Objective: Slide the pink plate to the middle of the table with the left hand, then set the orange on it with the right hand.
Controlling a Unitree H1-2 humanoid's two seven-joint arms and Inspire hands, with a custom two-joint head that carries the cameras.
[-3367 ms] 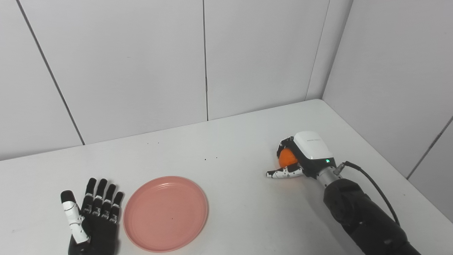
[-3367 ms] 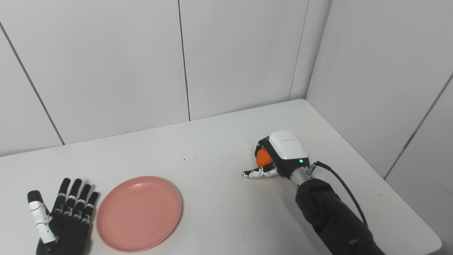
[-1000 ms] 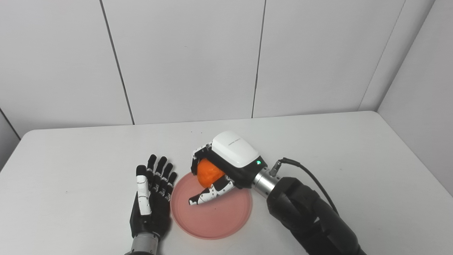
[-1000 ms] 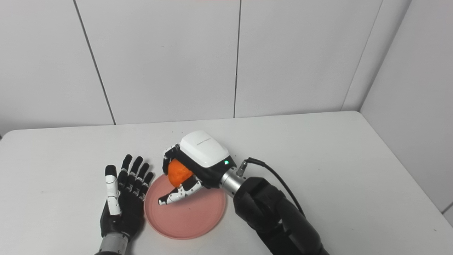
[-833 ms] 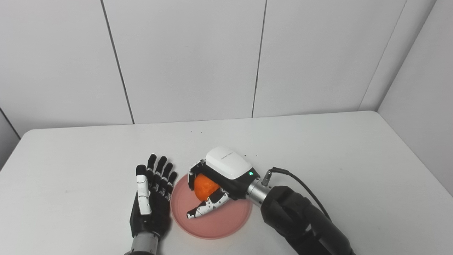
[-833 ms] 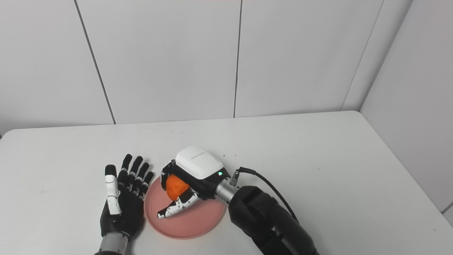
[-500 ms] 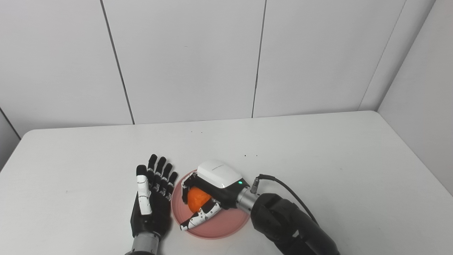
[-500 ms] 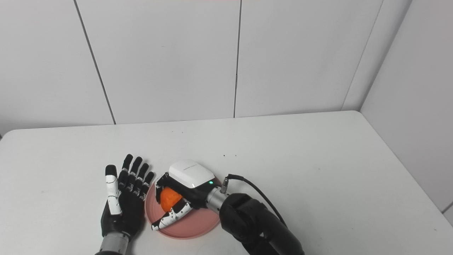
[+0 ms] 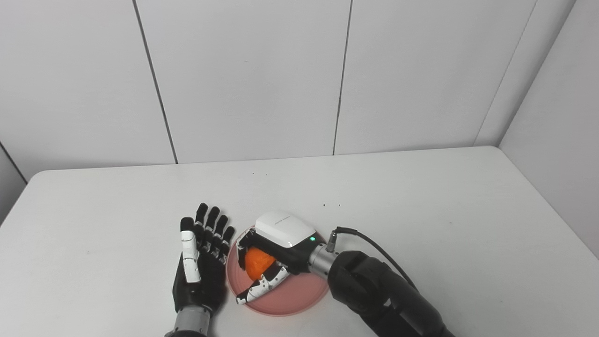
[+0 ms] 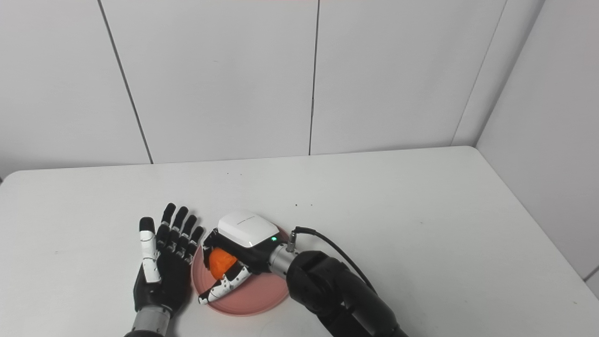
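Now the white table point(image 9: 421, 224) is carrying the whole scene, with the pink plate point(image 9: 299, 299) sitting near its middle, toward the front edge. Over that plate, the right robot hand point(image 9: 269, 255) is barely moving: 1 second ago it was already holding the fruit low over the dish, and it is now hanging just over the plate's left half, its thumb reaching down toward the pink surface. Its fingers are wrapping the orange point(image 9: 259, 263), which is not yet released; whether the fruit is touching the plate cannot be told. Just beside the plate's left rim, the left robot hand point(image 9: 201, 262) is resting flat on the table, fingers spread and gripping nothing, unmoved over that second. Judging by this, the slide is done and only the letting-go remains.
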